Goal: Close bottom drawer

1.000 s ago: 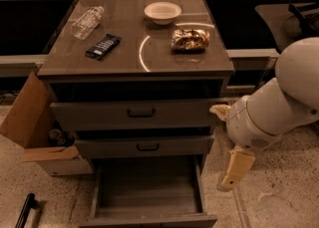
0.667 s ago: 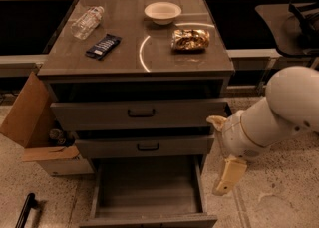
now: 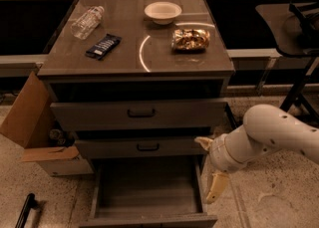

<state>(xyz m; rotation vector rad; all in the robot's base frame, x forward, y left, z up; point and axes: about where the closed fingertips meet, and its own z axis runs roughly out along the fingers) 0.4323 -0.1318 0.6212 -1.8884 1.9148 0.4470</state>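
The bottom drawer [image 3: 147, 188] is the lowest of three grey drawers and stands pulled far out. Its wide shallow tray looks empty. Its low front panel [image 3: 149, 221] lies at the picture's lower edge, and its handle is hidden from this angle. The middle drawer [image 3: 144, 148] and top drawer [image 3: 141, 114] each stick out a little. My gripper [image 3: 210, 165] hangs on the white arm just right of the bottom drawer's right wall. It is open and empty, with one cream finger [image 3: 216, 187] pointing down beside the drawer's side.
On the cabinet top [image 3: 65, 65] lie a water bottle [image 3: 87, 21], a dark snack bar [image 3: 103, 46], a white bowl [image 3: 162, 11] and a shiny snack bag [image 3: 190, 39]. An open cardboard box [image 3: 34, 122] stands at the left. A dark stand [image 3: 299, 28] is at the right.
My arm has come down and a little to the left, bringing the gripper lower beside the bottom drawer's right side. The drawers have not moved.
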